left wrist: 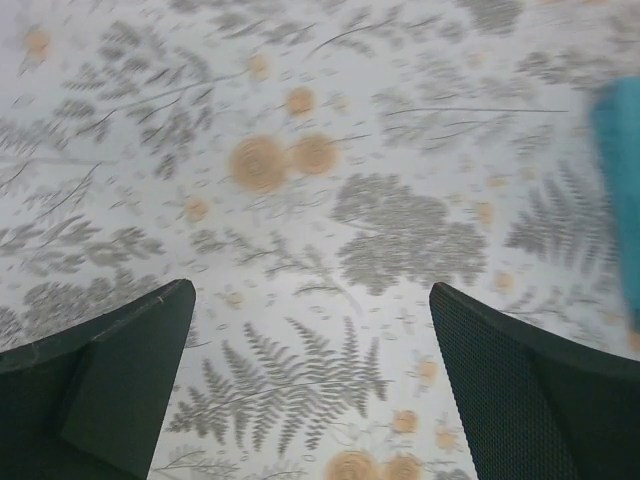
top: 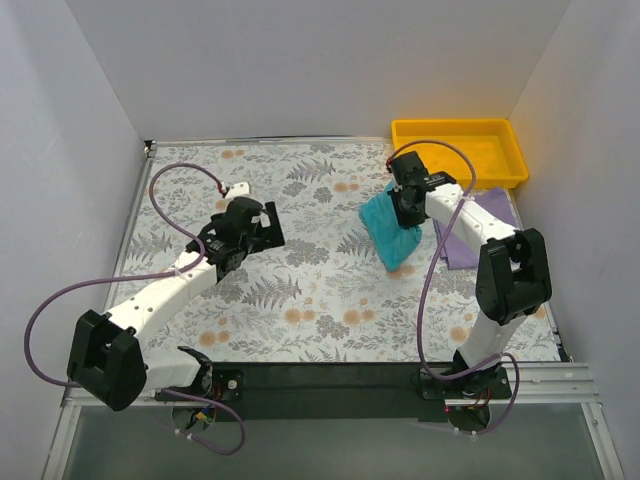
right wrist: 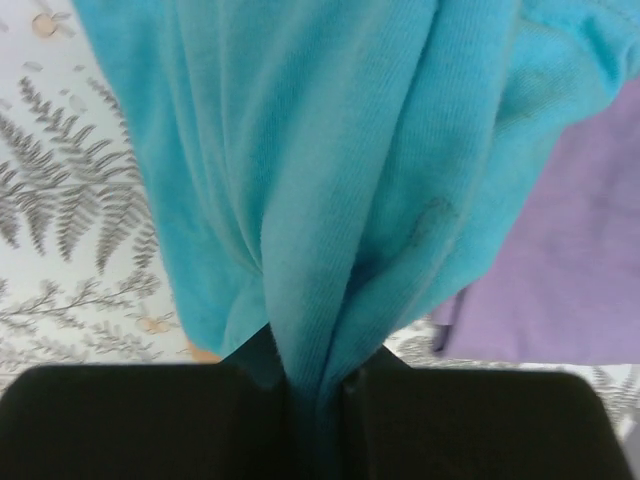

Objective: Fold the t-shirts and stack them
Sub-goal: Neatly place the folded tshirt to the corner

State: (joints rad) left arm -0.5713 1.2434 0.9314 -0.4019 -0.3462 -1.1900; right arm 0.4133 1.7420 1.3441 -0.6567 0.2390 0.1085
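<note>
Right jaws clenched on bunched teal cloth t-shirt (top: 392, 238), raised presumably for stacking; left jaws released above floral counter (top: 300, 290).

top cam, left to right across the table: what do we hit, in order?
Open left gripper → bunched teal cloth t-shirt, pinched in the shut right gripper → pale lavender cloth t-shirt. Yellow plastic tray left out: it spans both shirts.
</note>
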